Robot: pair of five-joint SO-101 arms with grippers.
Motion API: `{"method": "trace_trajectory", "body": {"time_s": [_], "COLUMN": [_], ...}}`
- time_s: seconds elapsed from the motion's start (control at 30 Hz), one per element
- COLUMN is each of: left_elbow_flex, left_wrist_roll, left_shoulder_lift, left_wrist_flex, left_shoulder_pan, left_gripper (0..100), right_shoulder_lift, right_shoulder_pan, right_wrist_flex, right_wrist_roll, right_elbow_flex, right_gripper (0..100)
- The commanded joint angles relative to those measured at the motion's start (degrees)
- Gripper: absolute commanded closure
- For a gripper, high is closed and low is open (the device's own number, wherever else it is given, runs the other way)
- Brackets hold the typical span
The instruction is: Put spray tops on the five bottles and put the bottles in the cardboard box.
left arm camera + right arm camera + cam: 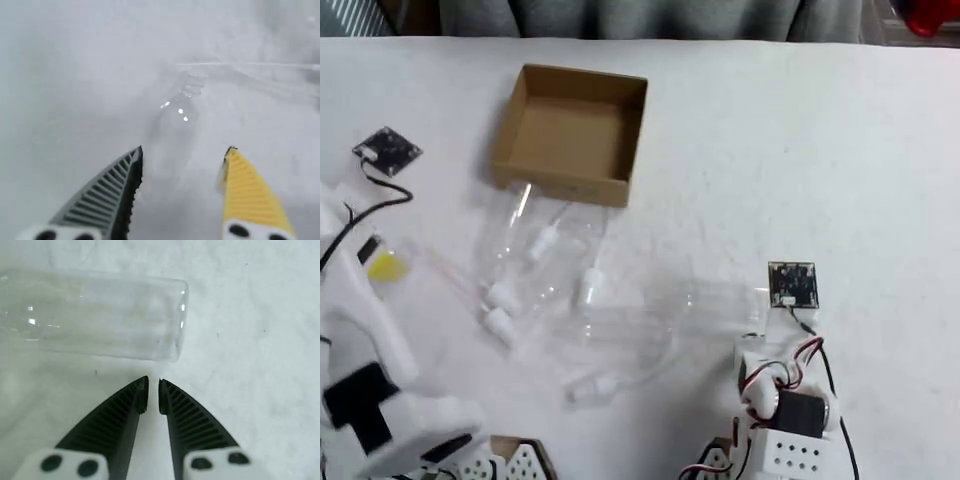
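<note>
The open cardboard box (570,130) sits at the back of the white table with nothing inside. In front of it several clear bottles (560,280) lie on their sides in a loose cluster, with white spray tops (590,287) among them. My left gripper (183,150) is open at the table's left, its yellow finger (385,266) showing from above, and a clear bottle (175,120) lies just beyond its tips. My right gripper (153,390) is shut on nothing, close to the flat base of another lying bottle (100,320). The right arm (785,410) stands at the front right.
The white tablecloth (820,150) has free room to the right of the box. A small circuit board with a cable (387,150) is mounted on the left arm at the far left. A tube from a spray top (445,268) lies near the left gripper.
</note>
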Motion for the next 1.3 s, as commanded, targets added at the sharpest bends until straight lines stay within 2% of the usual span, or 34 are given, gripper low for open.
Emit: {"method": "trace_trajectory", "body": {"time_s": [0.0,0.1,0.17,0.3,0.43,0.6,0.97,1.27], "left_elbow_flex": [0.62,6.33,12.48,26.55,37.63,47.38,63.65,68.22], "left_wrist_roll": [12.04,19.34,21.27,26.55,30.24,30.68,30.77,30.77], "left_shoulder_lift": [-10.95,-16.31,-21.23,-34.59,-47.25,-56.57,-64.57,-72.66], "left_wrist_flex": [8.62,9.49,8.26,4.57,4.48,4.13,-5.89,-6.24], "left_shoulder_pan": [4.09,5.58,6.73,9.01,10.95,11.47,10.24,10.42], "left_gripper": [75,75,75,75,75,75,75,75], "right_shoulder_lift": [-0.22,-0.22,-0.22,-0.22,-0.22,-0.22,-0.22,-0.22], "right_shoulder_pan": [1.71,3.12,3.65,3.91,3.91,4.00,4.00,3.47], "right_wrist_flex": [-0.66,-0.48,-0.31,-0.48,-0.48,-0.48,-0.66,-12.62], "right_wrist_roll": [5.98,15.91,19.08,17.23,17.05,17.23,17.32,17.14], "right_elbow_flex": [-0.70,-0.70,-0.70,-0.70,-0.70,-0.79,-0.79,-4.22], "right_gripper": [98.4,98.4,98.3,98.3,98.3,98.3,98.3,98.4]}}
